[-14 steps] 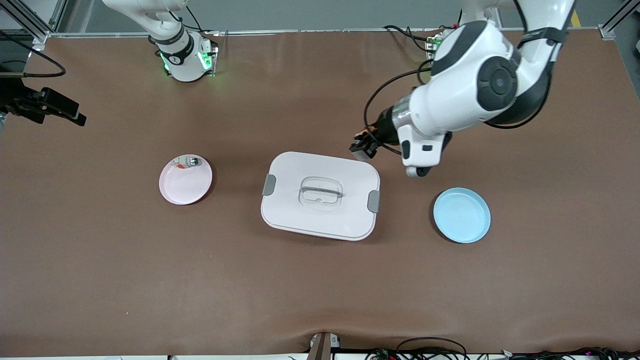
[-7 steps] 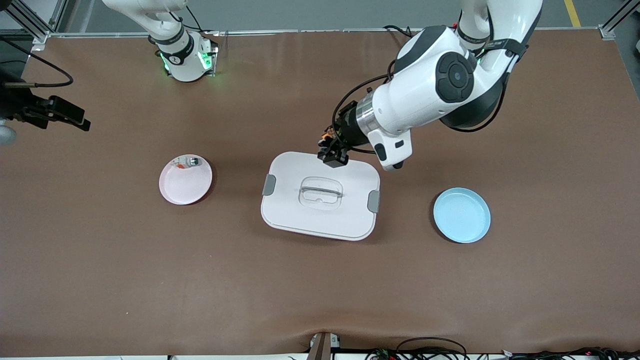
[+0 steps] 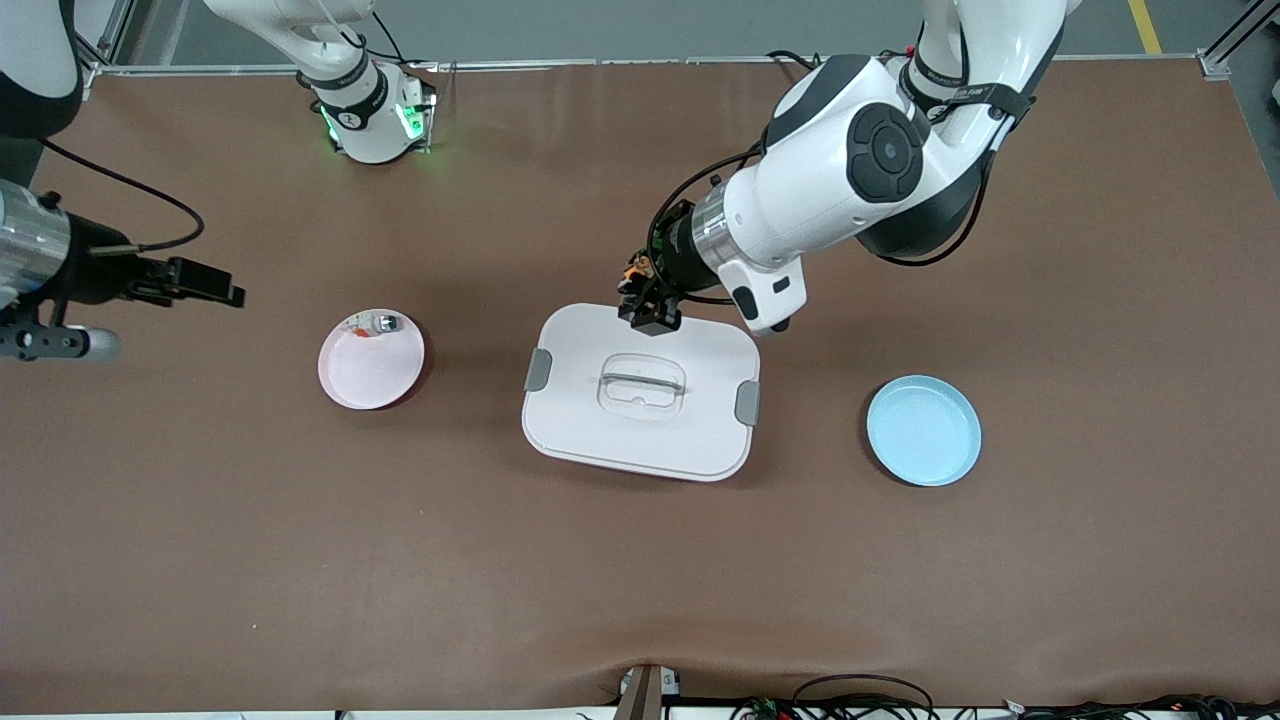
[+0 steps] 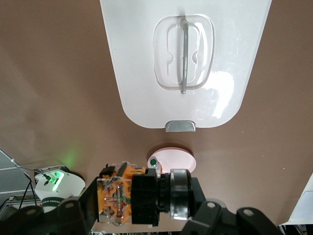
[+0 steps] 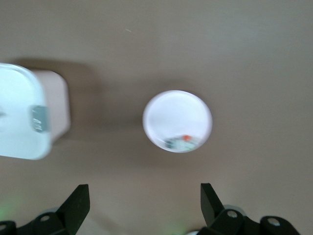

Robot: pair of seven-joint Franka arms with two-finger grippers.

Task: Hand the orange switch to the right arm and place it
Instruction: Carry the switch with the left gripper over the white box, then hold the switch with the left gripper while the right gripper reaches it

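Left gripper (image 4: 139,200) fingers clamp orange switch (image 4: 142,196); right gripper (image 5: 144,205) fingers apparently wide apart.

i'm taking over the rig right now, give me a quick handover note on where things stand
Left gripper: shut on the orange switch, over the edge of the white lidded box nearest the robots' bases.
Right gripper: open, holding nothing, over bare table toward the right arm's end, near the pink plate.
Pink plate holds a small grey-white part; blue plate holds nothing.
Done: switch is picked up. Left: hand it to the right gripper, then place it.
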